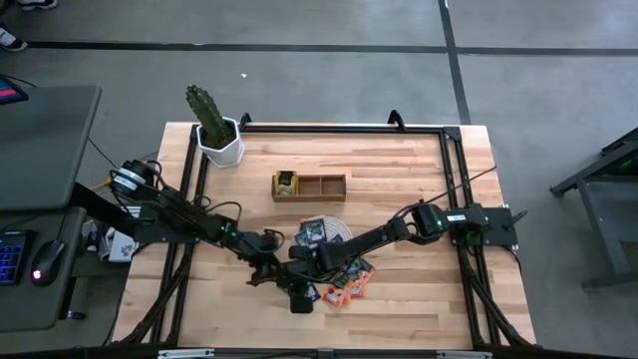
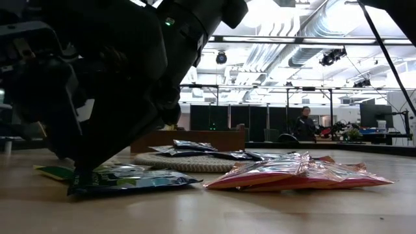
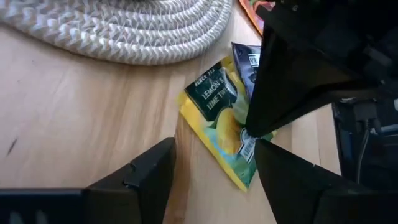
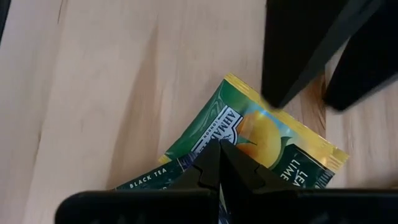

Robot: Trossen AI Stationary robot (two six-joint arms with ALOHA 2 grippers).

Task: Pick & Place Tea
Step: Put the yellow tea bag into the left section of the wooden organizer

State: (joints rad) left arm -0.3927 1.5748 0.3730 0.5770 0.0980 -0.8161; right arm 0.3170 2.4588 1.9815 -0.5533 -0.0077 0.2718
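Pinning yellow-green tea packet (image 4: 273, 140) flat on table (image 1: 419, 309) at near centre, just in front of round mat (image 3: 124, 28): right gripper (image 4: 219, 149), fingers pressed together, tip down on it. Left gripper (image 3: 214, 171) spread wide, straddling same packet, low over wood.

Risks, as judgement:
- Closing left while right presses: pinch on right fingertip, or packet crumples.
- Dark packet (image 4: 149, 177) overlapping underneath: double pick.
- Flat foil on wood: likely slip.

Room: tight. Mat far side, red packets (image 2: 292, 174) right, arms crossing. Open wood near and left; table edge well off. Tray (image 1: 310, 185) far, past mat.
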